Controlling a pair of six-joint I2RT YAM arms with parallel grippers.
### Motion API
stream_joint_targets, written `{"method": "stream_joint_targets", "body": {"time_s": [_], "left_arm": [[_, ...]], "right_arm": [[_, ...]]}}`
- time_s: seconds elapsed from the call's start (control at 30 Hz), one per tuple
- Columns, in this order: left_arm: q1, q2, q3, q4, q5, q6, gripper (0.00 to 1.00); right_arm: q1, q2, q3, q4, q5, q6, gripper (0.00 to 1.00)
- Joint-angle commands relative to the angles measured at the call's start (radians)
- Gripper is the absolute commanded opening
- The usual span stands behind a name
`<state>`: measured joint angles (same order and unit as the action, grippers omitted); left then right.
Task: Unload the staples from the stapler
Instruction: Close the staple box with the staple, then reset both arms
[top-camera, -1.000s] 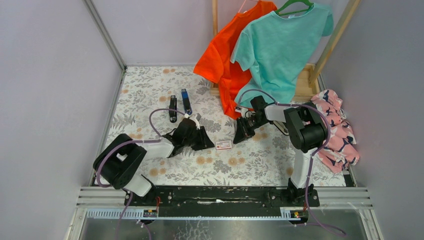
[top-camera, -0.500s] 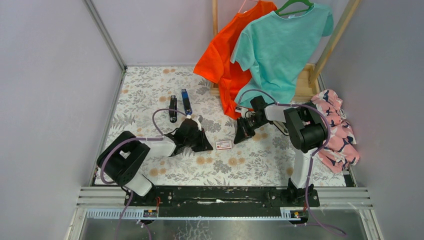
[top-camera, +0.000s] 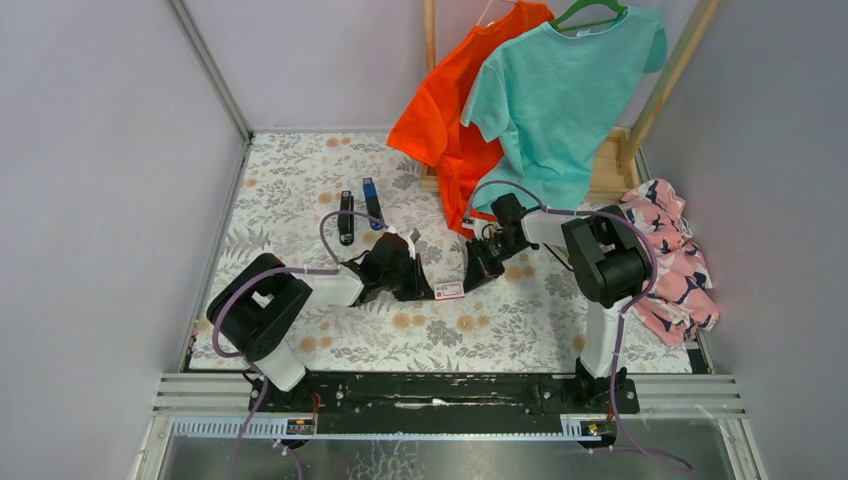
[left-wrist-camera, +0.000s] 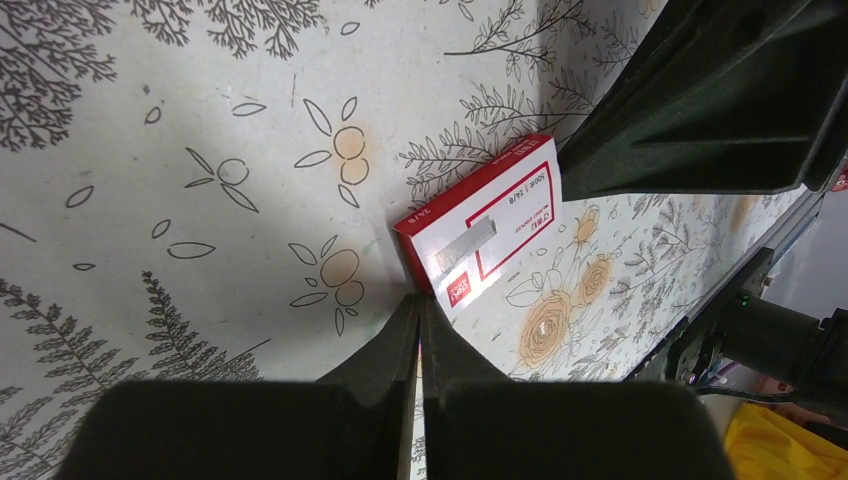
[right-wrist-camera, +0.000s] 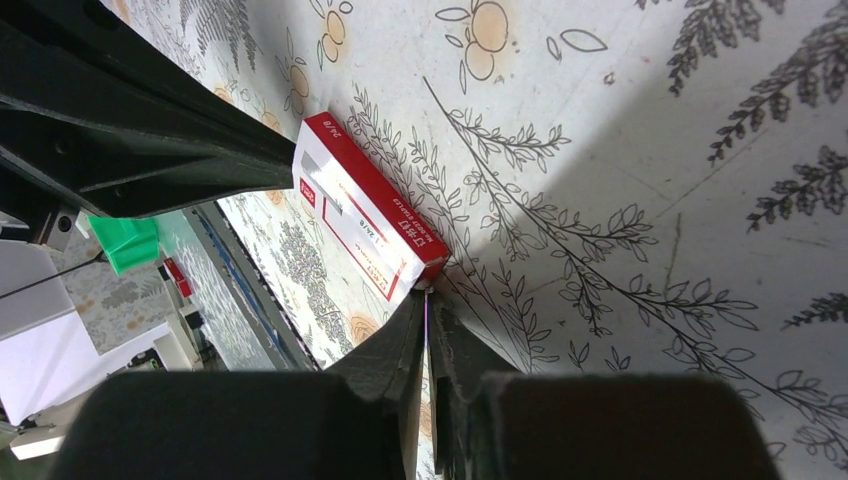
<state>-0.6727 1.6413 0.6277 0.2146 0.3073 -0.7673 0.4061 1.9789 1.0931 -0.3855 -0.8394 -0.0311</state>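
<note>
The red-and-white box (top-camera: 449, 290) is hemmed in at both ends. The left gripper (top-camera: 428, 291), jaws pressed together, blocks its left end, and the right gripper (top-camera: 467, 284), likewise closed, blocks its right. In the wrist views the tips seem to touch the box's corners, though shadow leaves that uncertain. From the box toward the arm bases, the floral table (top-camera: 520, 325) lies bare, with room for a gripper to pass. Beyond the box to the left, the stapler (top-camera: 346, 217) and a blue-and-black bar (top-camera: 373, 203) lie side by side with a narrow lane between them. Beyond it to the right, the hanging orange shirt (top-camera: 440, 110) and teal shirt (top-camera: 560, 90) crowd the approach.
</note>
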Motion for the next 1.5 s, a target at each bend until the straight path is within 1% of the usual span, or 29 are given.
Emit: {"method": "stream_joint_targets", "body": {"time_s": [0.0,0.17,0.33,0.47,0.57,0.67,0.77,0.8,0.83,0.87,0.9,0.97,1.0,1.03,1.07,1.1,1.13,1.2,1.23,1.3,1.4,1.47], "left_arm": [[-0.024,0.067,0.007,-0.085,-0.051,0.044,0.05],[-0.023,0.054,0.001,-0.120,-0.099,0.056,0.07],[-0.018,-0.032,-0.030,-0.168,-0.173,0.081,0.11],[-0.013,-0.142,-0.066,-0.164,-0.212,0.106,0.12],[-0.013,-0.258,-0.099,-0.128,-0.233,0.128,0.13],[-0.013,-0.399,-0.118,-0.082,-0.247,0.183,0.18],[-0.013,-0.549,-0.133,-0.013,-0.266,0.242,0.30],[-0.012,-0.595,-0.135,0.018,-0.274,0.258,0.36],[-0.010,-0.640,-0.137,0.039,-0.281,0.275,0.43],[-0.010,-0.681,-0.137,0.062,-0.286,0.289,0.53],[-0.008,-0.720,-0.135,0.078,-0.289,0.304,0.65],[-0.004,-0.784,-0.113,0.097,-0.281,0.340,0.79],[-0.002,-0.812,-0.096,0.093,-0.281,0.358,0.85],[-0.001,-0.833,-0.074,0.079,-0.286,0.374,0.91],[0.001,-0.855,-0.045,0.057,-0.295,0.390,0.96],[0.002,-0.872,-0.014,0.025,-0.307,0.405,1.00],[0.004,-0.883,0.025,-0.007,-0.313,0.422,1.00],[0.007,-0.898,0.096,-0.077,-0.330,0.447,1.00],[0.008,-0.899,0.132,-0.107,-0.336,0.452,1.00],[0.009,-0.896,0.202,-0.170,-0.340,0.462,1.00],[0.009,-0.889,0.291,-0.246,-0.344,0.470,1.00],[0.009,-0.888,0.343,-0.289,-0.343,0.478,1.00]], "right_arm": [[0.037,-0.022,0.023,0.002,0.048,-0.012,0.12],[0.029,-0.028,0.035,-0.022,0.078,-0.033,0.12],[-0.009,-0.063,0.035,-0.039,0.092,-0.067,0.13],[-0.032,-0.096,0.040,-0.066,0.088,-0.124,0.13],[-0.037,-0.138,0.042,-0.083,0.085,-0.172,0.13],[-0.047,-0.195,0.048,-0.110,0.066,-0.232,0.14],[-0.068,-0.277,0.062,-0.153,0.039,-0.312,0.15],[-0.080,-0.305,0.070,-0.173,0.031,-0.339,0.15],[-0.095,-0.347,0.076,-0.187,0.020,-0.362,0.15],[-0.112,-0.387,0.077,-0.196,0.014,-0.374,0.15],[-0.134,-0.428,0.077,-0.199,0.004,-0.385,0.15],[-0.178,-0.510,0.084,-0.202,-0.001,-0.401,0.16],[-0.202,-0.551,0.093,-0.198,0.006,-0.407,0.19],[-0.220,-0.599,0.102,-0.192,0.019,-0.408,0.24],[-0.241,-0.645,0.112,-0.177,0.043,-0.399,0.31],[-0.260,-0.690,0.124,-0.159,0.063,-0.389,0.42],[-0.280,-0.734,0.140,-0.143,0.072,-0.383,0.59],[-0.342,-0.793,0.186,-0.115,0.020,-0.343,0.91],[-0.373,-0.801,0.229,-0.113,-0.004,-0.299,0.99],[-0.413,-0.802,0.318,-0.120,-0.038,-0.200,0.99],[-0.417,-0.833,0.386,-0.059,0.026,-0.003,0.99],[-0.417,-0.858,0.415,-0.058,0.039,0.052,0.99]]}}
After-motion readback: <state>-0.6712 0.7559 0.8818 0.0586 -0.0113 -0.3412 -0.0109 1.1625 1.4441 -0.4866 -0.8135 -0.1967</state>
